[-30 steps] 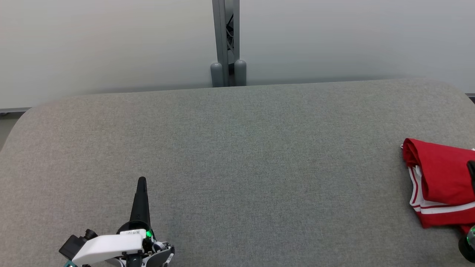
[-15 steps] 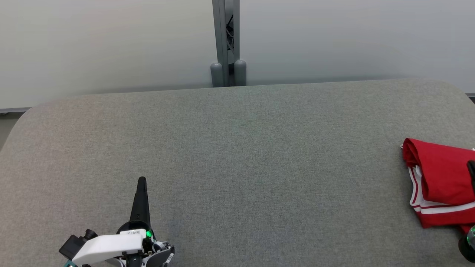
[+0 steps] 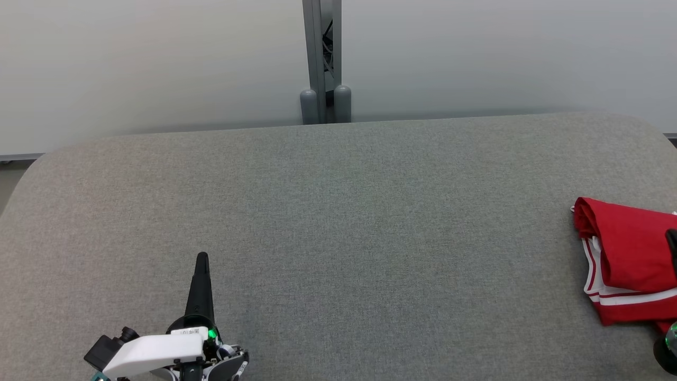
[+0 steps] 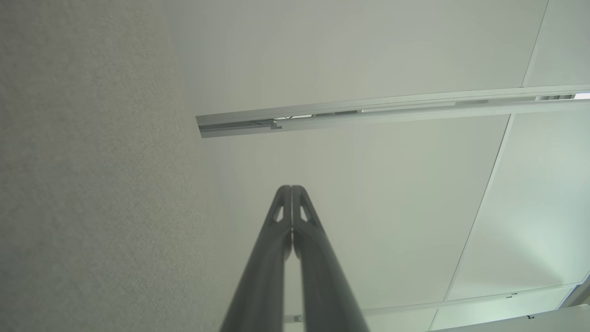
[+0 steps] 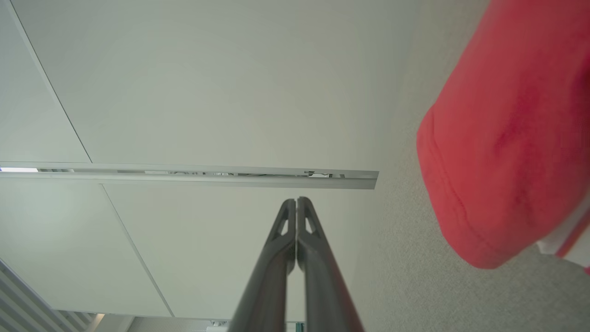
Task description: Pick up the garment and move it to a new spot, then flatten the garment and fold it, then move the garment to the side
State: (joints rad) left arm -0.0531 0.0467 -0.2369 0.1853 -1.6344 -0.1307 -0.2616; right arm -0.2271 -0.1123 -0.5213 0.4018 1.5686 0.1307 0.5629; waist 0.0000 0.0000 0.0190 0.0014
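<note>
The garment [image 3: 629, 259] is red with white stripes and lies folded at the right edge of the grey table [image 3: 338, 222]; the right wrist view shows its rounded red fold [image 5: 507, 138] close on the right. My left gripper [image 3: 202, 260] rests at the lower left, fingers pressed together and empty, also shut in its own wrist view [image 4: 291, 189]. My right gripper [image 5: 296, 201] is shut with nothing in it, just beside the garment; in the head view its dark finger [image 3: 672, 238] pokes in at the right edge over the cloth.
A pale partition wall [image 3: 158, 63] runs behind the table, with a grey post [image 3: 322, 58] at its middle. The table's rounded far corners [image 3: 42, 164] fall away at left and right.
</note>
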